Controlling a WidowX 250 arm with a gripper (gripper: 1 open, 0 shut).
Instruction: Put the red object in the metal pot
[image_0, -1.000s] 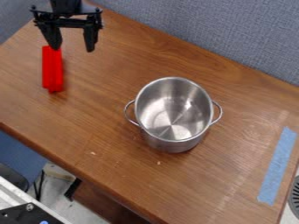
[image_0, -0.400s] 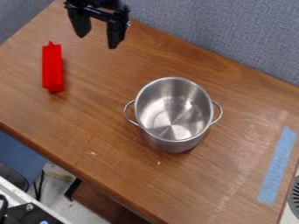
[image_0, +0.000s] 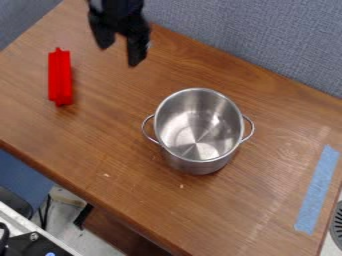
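Wooden table (image_0: 94, 140), seen from above at an angle, its top running diagonally across the view. Grey-blue fabric wall (image_0: 254, 30) behind the far edge.

Red block (image_0: 59, 77) lies flat on the tabletop near the left corner, its long side running roughly front to back. Nothing touches it. It sits well apart from the pot.

Metal pot (image_0: 199, 128) stands upright near the middle of the table, closer to the front edge than the far one. No lid. Two small side handles show, one at the left rim and one at the right. The inside is bare and shiny (only reflections on the bottom, no contents).

Gripper (image_0: 120, 45), black, hangs over the far part of the table, pointing down. Its two fingers (image_0: 136, 50) are spread apart with an open gap between them and nothing in it. It is between block and pot along the far edge, nearer the wall than either, touching neither. Whether the fingertips reach the wood cannot be told from this angle.

Strip of blue tape (image_0: 318, 186) lies along the right end of the tabletop, running toward the right corner.

Below the front edge, some dark equipment and black cable (blurred, not identifiable).
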